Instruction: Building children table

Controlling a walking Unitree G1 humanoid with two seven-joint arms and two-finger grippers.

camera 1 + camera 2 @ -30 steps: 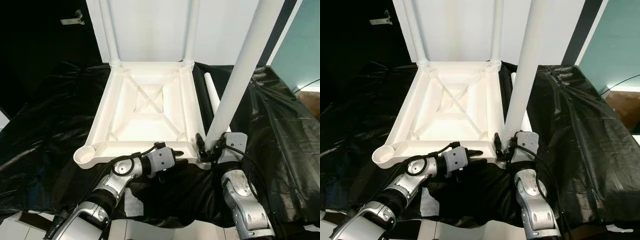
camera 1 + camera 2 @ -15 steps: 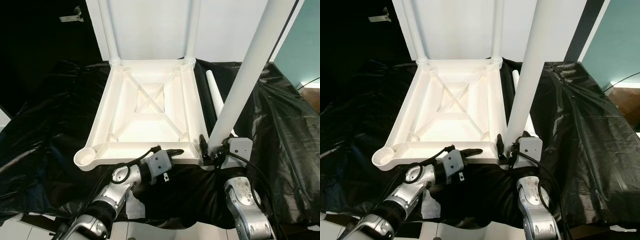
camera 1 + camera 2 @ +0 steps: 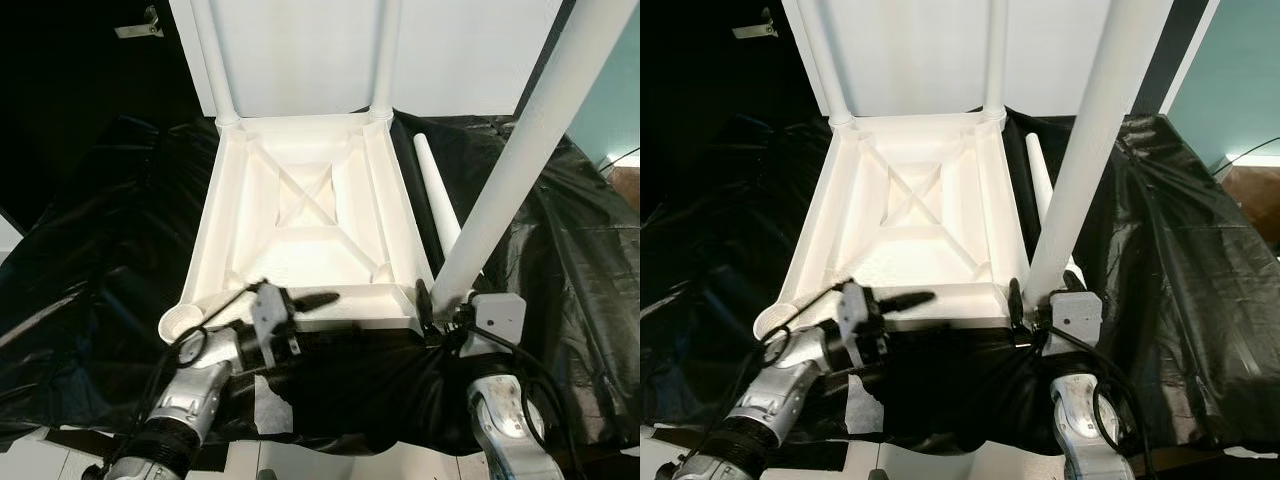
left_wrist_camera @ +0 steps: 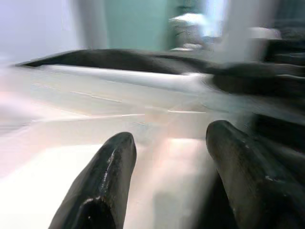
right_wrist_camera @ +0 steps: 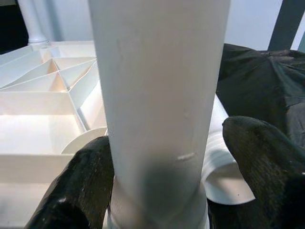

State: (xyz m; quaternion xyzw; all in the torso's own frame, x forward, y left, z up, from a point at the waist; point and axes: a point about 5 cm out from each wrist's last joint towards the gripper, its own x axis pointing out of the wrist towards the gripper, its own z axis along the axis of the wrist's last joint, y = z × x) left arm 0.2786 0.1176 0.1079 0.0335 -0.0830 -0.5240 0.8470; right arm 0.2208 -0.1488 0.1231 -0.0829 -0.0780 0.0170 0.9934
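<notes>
1. The white tabletop (image 3: 310, 230) lies upside down on a surface draped in black sheet (image 3: 100, 230).
2. Two far legs (image 3: 385, 60) already stand in its far corner sockets.
3. The right pincer (image 3: 447, 305) is open around a third leg (image 3: 520, 160), its foot at the near right corner socket; whether it is fully seated is unclear.
4. The left pincer (image 3: 315, 300), fingers apart, hovers over the near rim, holding nothing.
5. A fourth leg (image 3: 435, 190) lies loose just right of the tabletop; the near left socket (image 3: 180, 320) is open, so roughly half the work remains.
</notes>
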